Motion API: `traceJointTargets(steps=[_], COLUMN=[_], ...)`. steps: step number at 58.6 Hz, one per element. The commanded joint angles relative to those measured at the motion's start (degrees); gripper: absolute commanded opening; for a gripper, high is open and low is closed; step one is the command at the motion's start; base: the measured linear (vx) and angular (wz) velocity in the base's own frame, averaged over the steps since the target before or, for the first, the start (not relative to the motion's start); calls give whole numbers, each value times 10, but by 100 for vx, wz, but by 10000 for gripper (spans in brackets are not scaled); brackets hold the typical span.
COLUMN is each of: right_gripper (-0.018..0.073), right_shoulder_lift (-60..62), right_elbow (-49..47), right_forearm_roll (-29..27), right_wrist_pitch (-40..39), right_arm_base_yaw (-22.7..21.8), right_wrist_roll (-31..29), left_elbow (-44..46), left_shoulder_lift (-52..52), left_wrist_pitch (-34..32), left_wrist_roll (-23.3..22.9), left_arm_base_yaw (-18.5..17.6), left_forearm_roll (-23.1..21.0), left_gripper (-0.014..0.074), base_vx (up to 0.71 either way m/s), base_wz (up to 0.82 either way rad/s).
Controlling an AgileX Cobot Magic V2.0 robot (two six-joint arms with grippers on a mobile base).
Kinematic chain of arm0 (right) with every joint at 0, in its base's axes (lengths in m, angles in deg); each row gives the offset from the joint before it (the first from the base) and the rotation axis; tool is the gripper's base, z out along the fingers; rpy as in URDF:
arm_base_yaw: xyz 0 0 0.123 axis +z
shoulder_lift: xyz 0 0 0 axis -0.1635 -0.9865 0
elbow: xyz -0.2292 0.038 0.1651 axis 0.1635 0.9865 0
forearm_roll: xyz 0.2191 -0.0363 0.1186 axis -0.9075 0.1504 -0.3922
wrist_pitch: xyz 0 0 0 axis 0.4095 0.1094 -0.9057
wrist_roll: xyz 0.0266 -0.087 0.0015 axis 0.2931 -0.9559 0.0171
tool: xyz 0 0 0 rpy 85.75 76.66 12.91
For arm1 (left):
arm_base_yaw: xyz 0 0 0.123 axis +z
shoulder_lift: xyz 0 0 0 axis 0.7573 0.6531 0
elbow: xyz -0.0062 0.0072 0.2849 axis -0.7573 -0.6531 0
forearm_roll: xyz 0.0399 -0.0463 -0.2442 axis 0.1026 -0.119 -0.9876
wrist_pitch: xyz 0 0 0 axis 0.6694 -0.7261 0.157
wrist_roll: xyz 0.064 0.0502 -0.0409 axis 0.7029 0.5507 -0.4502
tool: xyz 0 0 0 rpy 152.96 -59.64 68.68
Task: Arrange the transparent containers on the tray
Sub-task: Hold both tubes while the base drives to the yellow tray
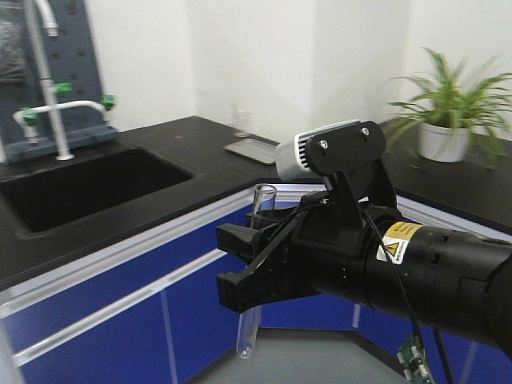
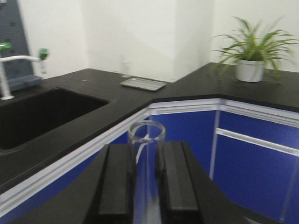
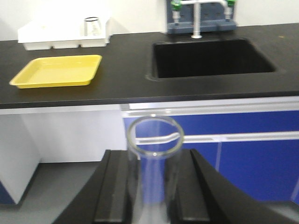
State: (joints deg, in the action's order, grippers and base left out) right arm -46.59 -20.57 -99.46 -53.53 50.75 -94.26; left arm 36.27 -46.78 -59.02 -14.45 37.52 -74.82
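Observation:
Each gripper holds one transparent container, a slim clear test tube. In the left wrist view my left gripper [image 2: 145, 154] is shut on a tube [image 2: 146, 133] whose open rim sticks out past the fingertips. My right gripper [image 3: 154, 158] is shut on a second tube [image 3: 155, 136] in the same way. The front view shows that right gripper [image 1: 240, 268] over the floor in front of the blue cabinets, its tube [image 1: 262, 210] upright. The yellow tray [image 3: 56, 71] lies empty on the black counter, far left of the right gripper. The left gripper is out of the front view.
A deep black sink [image 3: 210, 58] with a green-handled tap [image 1: 48, 104] is set into the counter. White bins [image 3: 60, 39] holding a beaker [image 3: 92, 25] stand behind the tray. A flat metal tray [image 2: 142, 84] and a potted plant [image 2: 250, 65] sit near the corner.

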Motion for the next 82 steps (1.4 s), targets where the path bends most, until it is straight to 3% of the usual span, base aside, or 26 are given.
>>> traceJointTargets(steps=[1,82], right_gripper=[206,207], right_shoulder_lift=[18,18], right_elbow=[-21,-21], right_forearm_roll=[0,0], right_wrist_pitch=[-44,-44], right_arm_base_yaw=[-2,-2], right_wrist_roll=[-3,-3], left_elbow=[17,17], left_shoulder_lift=[-1,-1], left_wrist_pitch=[-45,-45], left_wrist_roll=[-6,-6], left_arm_base_yaw=[-2,-2], left_forearm_roll=[-3,-3], left_gripper=[134,134], base_vx=[8,17], base_wz=[62,58])
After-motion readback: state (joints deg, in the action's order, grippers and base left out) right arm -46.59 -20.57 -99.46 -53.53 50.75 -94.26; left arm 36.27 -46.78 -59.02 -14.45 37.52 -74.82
